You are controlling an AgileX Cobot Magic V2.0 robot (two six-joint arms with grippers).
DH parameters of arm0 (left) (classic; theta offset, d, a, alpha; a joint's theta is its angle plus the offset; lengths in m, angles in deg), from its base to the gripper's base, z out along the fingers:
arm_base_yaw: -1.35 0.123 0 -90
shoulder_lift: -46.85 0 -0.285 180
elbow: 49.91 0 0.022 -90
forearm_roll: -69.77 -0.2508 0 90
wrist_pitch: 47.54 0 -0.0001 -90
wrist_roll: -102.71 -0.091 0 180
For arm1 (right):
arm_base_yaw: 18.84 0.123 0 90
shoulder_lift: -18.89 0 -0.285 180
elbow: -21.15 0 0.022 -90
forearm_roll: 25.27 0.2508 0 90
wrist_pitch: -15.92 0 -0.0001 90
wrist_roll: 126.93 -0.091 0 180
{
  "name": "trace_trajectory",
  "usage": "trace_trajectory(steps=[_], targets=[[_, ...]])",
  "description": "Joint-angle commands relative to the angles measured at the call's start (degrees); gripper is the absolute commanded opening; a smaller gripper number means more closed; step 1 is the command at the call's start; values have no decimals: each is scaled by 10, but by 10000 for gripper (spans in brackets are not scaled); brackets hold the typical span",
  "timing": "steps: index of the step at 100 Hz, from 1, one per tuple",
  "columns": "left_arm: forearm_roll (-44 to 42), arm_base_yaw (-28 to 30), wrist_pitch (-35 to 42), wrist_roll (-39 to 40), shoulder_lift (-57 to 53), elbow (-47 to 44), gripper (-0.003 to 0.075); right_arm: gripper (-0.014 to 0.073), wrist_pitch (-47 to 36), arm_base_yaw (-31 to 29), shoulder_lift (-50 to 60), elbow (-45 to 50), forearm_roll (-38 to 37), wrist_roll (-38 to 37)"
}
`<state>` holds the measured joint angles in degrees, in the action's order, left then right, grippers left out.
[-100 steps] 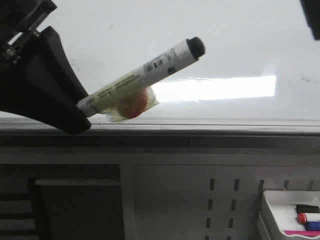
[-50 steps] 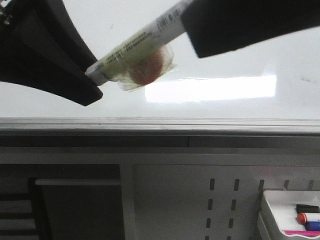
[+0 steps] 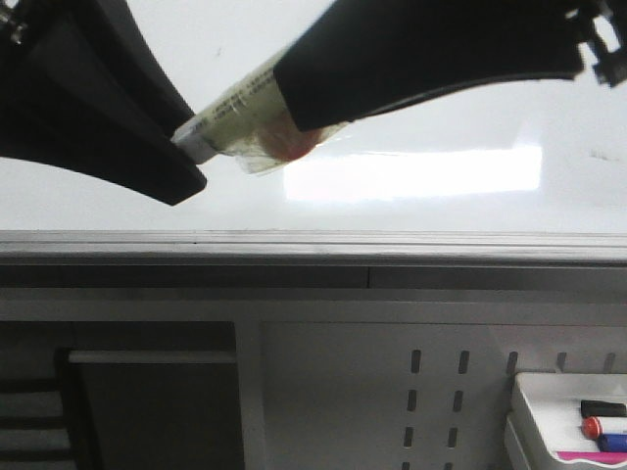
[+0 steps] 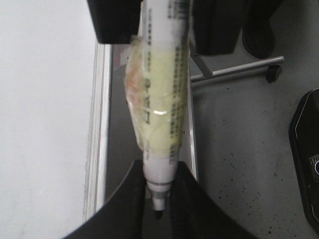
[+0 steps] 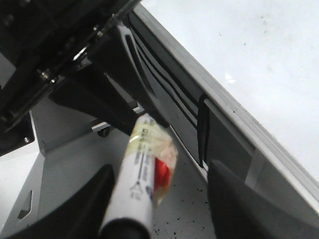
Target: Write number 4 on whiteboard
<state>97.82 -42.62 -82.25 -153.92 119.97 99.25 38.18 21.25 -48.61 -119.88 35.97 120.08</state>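
My left gripper (image 3: 191,157) is shut on the tip end of a white marker (image 3: 235,113) wrapped in yellowish tape with a red round piece (image 3: 294,145) under it. In the left wrist view the marker (image 4: 159,99) runs away from the left gripper (image 4: 158,194), its dark tip between the fingers. My right gripper (image 3: 323,88) covers the cap end. The right wrist view shows that gripper (image 5: 160,172) open, fingers apart on both sides of the marker (image 5: 137,184). The whiteboard (image 3: 549,117) lies behind. The number 4 is out of view.
The whiteboard's grey metal edge (image 3: 392,240) runs across the front view, with a perforated panel (image 3: 441,392) below. A white tray (image 3: 534,411) holding markers (image 3: 602,428) sits at the lower right. A chair base (image 4: 239,67) stands on the speckled floor.
The left gripper lifted the marker up and has since held still. The right gripper came in from the upper right and slid farther along the marker, hiding its cap.
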Motion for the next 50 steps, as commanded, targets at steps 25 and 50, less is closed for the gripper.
trace_trajectory(steps=[25, 50], targets=[[32, -5, 30, 4, -14, 19, -20, 368, 27, 1, -48, -66, 28, 6], [33, -5, 30, 4, -14, 19, -20, 364, 46, 1, -72, -66, 28, 6]])
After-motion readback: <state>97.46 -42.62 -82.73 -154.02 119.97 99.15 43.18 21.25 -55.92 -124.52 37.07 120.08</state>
